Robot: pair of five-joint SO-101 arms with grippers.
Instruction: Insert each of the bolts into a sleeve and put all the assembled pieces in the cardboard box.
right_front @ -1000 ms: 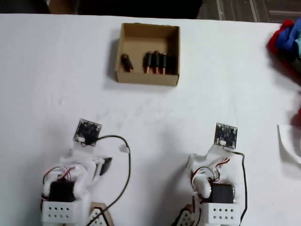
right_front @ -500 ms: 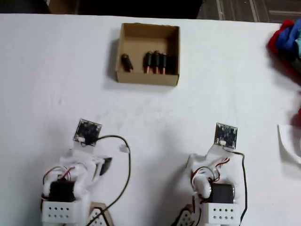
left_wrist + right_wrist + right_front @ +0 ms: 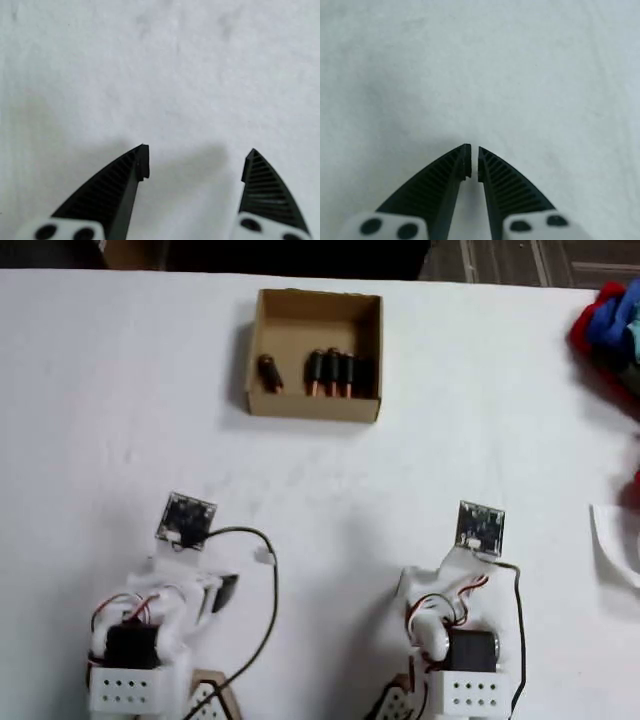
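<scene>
In the high view, the cardboard box (image 3: 262, 340) sat on the white desk (image 3: 120, 390) toward 12 o'clock, well apart from both arms. Inside it lay the assembled pieces (image 3: 332, 373): a row packed side by side, touching, at the 3 o'clock half of the box, and a single piece (image 3: 269, 373) apart from them toward 9 o'clock, slightly tilted. How many made up the row could not be told for certain. One arm (image 3: 135, 645) rested at 7 o'clock and the other arm (image 3: 455, 645) at 5 o'clock, each folded back near the desk's edge. A black cable (image 3: 268, 580) looped beside the arm at 7 o'clock. A heap of red and blue cloth (image 3: 605, 320) lay at 2 o'clock on the desk's edge.

In the left wrist view, the left tool (image 3: 195, 162) hung over bare desk (image 3: 160, 60), its two ribbed black fingers (image 3: 120, 185) spread wide, with nothing between them.

In the right wrist view, the right tool (image 3: 474, 162) hung over bare desk (image 3: 480, 60), its fingers (image 3: 447, 180) pressed almost together with only a thin slit left, gripping nothing.
</scene>
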